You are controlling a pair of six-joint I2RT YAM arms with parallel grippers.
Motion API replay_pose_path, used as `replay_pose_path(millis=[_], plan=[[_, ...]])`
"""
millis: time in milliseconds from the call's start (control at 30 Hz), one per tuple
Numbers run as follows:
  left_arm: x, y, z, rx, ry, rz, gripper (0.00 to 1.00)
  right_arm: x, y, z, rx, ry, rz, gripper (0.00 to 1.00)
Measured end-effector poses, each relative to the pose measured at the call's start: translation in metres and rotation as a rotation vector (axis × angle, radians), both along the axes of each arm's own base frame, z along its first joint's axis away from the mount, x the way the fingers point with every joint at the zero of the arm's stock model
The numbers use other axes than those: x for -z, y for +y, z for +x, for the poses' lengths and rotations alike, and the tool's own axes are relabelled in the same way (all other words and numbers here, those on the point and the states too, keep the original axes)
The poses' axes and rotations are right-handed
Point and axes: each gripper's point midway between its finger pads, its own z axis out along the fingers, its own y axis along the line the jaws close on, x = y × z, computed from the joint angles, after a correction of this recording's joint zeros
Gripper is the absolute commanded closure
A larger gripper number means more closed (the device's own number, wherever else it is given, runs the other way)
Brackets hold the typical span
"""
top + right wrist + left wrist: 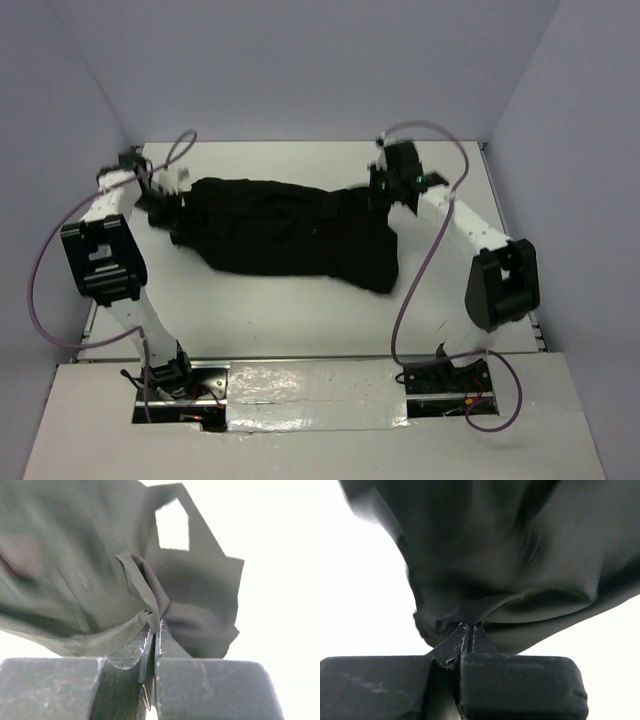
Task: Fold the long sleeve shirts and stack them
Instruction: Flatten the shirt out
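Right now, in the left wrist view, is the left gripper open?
No, the left gripper is pinched shut on a fold of the black shirt.

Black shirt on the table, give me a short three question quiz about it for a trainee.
1. True or false: the left gripper is shut on the black soft fabric long sleeve shirt.
2. The right gripper is: A open above the shirt; B shut on the shirt; C away from it.
3. Fill in: the table under the shirt is ___.
Key: 1 true; 2 B; 3 white.

No readable text, label, brand, number or sign anywhere in view.
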Motion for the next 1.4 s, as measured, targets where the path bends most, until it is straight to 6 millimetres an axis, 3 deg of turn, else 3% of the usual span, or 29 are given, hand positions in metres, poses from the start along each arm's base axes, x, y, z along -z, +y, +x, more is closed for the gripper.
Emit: replay_pose_path(millis=[67, 167, 233, 267, 333, 400, 500, 567, 633, 733, 833, 867, 967, 1033, 1100, 1133, 1167, 1200, 1233, 1267, 1300, 1333, 1367, 1400], plan=[[-0.037, 0.006, 0.063, 0.004, -0.143, 0.031, 1.0, -0.055, 0.0, 0.053, 0.019, -0.117, 0.03, 1.0], [-0.121, 0.007, 0.18, 0.005, -0.469, 0.075, 1.0, -0.177, -0.022, 0.147, 0.094, -0.381, 0.118, 1.0], [-0.195, 0.002, 0.24, -0.023, -0.735, 0.086, 1.0, -0.254, -0.049, 0.179, 0.151, -0.541, 0.199, 1.0], [-0.228, -0.004, 0.257, -0.035, -0.858, 0.077, 1.0, -0.288, -0.067, 0.185, 0.178, -0.619, 0.239, 1.0], [-0.284, -0.018, 0.255, -0.056, -1.021, 0.033, 1.0, -0.34, -0.098, 0.179, 0.215, -0.733, 0.319, 1.0], [-0.332, -0.033, 0.24, -0.052, -1.154, -0.02, 1.0, -0.376, -0.121, 0.162, 0.241, -0.822, 0.38, 1.0], [-0.417, -0.046, 0.231, -0.023, -1.377, -0.062, 1.0, -0.415, -0.118, 0.132, 0.208, -0.928, 0.435, 1.0], [-0.445, -0.049, 0.226, -0.005, -1.468, -0.078, 1.0, -0.435, -0.108, 0.115, 0.161, -0.986, 0.456, 1.0], [-0.446, -0.052, 0.223, 0.022, -1.491, -0.095, 1.0, -0.441, -0.098, 0.1, 0.116, -1.011, 0.461, 1.0], [-0.396, -0.059, 0.225, 0.056, -1.379, -0.135, 1.0, -0.417, -0.095, 0.085, 0.092, -0.985, 0.424, 1.0], [-0.318, -0.062, 0.222, 0.088, -1.185, -0.14, 1.0, -0.351, -0.096, 0.066, 0.109, -0.878, 0.372, 1.0], [-0.29, -0.061, 0.218, 0.095, -1.115, -0.127, 1.0, -0.319, -0.097, 0.055, 0.122, -0.835, 0.348, 1.0], [-0.204, -0.058, 0.186, 0.121, -0.871, -0.079, 0.99, -0.224, -0.082, 0.005, 0.126, -0.678, 0.287, 1.0], [-0.156, -0.053, 0.153, 0.145, -0.719, -0.035, 0.97, -0.172, -0.058, -0.038, 0.086, -0.6, 0.273, 1.0], [-0.11, -0.047, 0.112, 0.169, -0.554, 0.012, 0.89, -0.123, -0.032, -0.083, 0.021, -0.52, 0.287, 1.0], [-0.088, -0.045, 0.091, 0.18, -0.472, 0.031, 0.83, -0.098, -0.021, -0.106, -0.009, -0.468, 0.303, 0.87], [-0.066, -0.042, 0.067, 0.195, -0.382, 0.052, 0.69, -0.075, -0.014, -0.125, -0.019, -0.416, 0.318, 0.76], [-0.049, -0.04, 0.049, 0.207, -0.311, 0.062, 0.63, -0.052, -0.011, -0.139, -0.011, -0.358, 0.323, 0.53], [-0.033, -0.039, 0.03, 0.218, -0.24, 0.07, 0.57, -0.032, -0.01, -0.154, 0.002, -0.304, 0.336, 0.47], [-0.016, -0.037, 0.009, 0.23, -0.158, 0.077, 0.37, -0.012, -0.009, -0.166, 0.008, -0.249, 0.337, 0.39], [-0.004, -0.035, -0.01, 0.24, -0.091, 0.078, 0.32, 0.005, -0.008, -0.178, 0.012, -0.194, 0.338, 0.19], [0.006, -0.034, -0.028, 0.243, -0.024, 0.073, 0.25, 0.02, -0.007, -0.189, 0.022, -0.137, 0.345, 0.16], [0.013, -0.032, -0.04, 0.239, 0.025, 0.069, 0.01, 0.03, -0.007, -0.197, 0.024, -0.097, 0.344, 0.12], [0.016, -0.029, -0.049, 0.234, 0.06, 0.063, 0.01, 0.036, -0.007, -0.204, 0.03, -0.062, 0.341, 0.07]])
